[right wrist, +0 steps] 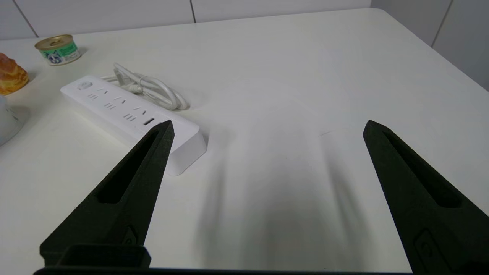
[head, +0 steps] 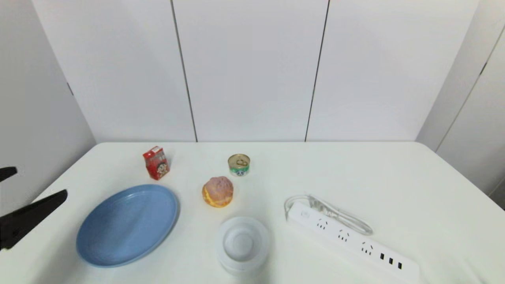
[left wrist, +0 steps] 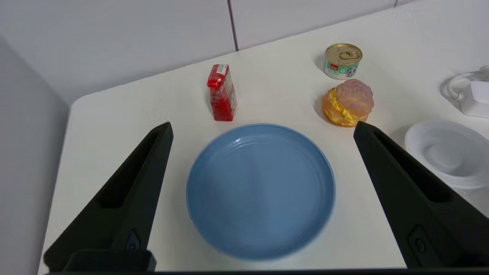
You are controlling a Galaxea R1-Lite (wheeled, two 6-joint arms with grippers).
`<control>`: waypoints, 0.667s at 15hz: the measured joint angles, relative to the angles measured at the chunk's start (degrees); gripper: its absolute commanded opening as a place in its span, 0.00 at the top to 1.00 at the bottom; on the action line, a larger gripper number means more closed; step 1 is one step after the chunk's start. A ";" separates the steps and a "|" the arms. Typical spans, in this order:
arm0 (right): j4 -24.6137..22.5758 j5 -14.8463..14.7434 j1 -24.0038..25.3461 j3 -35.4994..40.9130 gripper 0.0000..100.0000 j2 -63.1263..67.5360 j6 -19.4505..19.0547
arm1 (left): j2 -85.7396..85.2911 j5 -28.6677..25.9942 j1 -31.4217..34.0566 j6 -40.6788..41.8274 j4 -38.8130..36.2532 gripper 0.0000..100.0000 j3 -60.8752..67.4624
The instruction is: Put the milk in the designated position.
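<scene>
Milk vs claw: I see the milk (head: 156,162) standing upright at the far left of the table (head: 394,177), well apart from my left gripper (left wrist: 263,128), which hangs over the near left edge with its fingers spread wide and nothing between them
Between them: the blue plate (head: 127,225) lies between that gripper and the carton
Right gripper: my right gripper (right wrist: 267,126) hovers above bare tabletop on the right side, fingers spread wide, holding nothing
Count: I count one milk carton, one tin can (head: 238,165), one bun (head: 217,191), one blue plate, one white bowl (head: 242,244), one power strip (head: 351,240) with its coiled cord
Labels: the carton is red with a cartoon face on its front; the can has a gold pull-tab lid and a green label; I cannot read any writing on either
Neighbours: the can stands just behind the bun; the bowl sits nearer me than the bun
</scene>
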 measured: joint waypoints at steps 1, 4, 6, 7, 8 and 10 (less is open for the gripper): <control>-0.01 0.00 0.00 0.00 0.00 0.00 -0.02 | -4.55 1.32 0.00 -0.67 -1.08 0.00 3.18; -0.01 0.02 0.00 0.00 0.00 0.00 0.00 | -18.47 9.37 -0.41 -1.60 -3.97 0.00 12.91; 0.00 -0.02 0.00 0.00 0.00 0.00 -0.02 | -26.32 15.26 -2.45 -1.77 -4.89 0.00 18.14; 0.00 -0.02 0.00 0.00 0.00 0.00 -0.02 | -29.99 17.05 -3.41 -1.77 -4.85 0.00 20.49; 0.00 0.00 0.00 0.00 0.00 0.00 0.00 | -33.82 18.24 -4.24 -1.79 -4.74 0.00 22.91; 0.00 0.00 0.00 0.00 0.00 0.00 -0.02 | -39.80 19.04 -5.16 -1.85 -5.33 0.00 28.39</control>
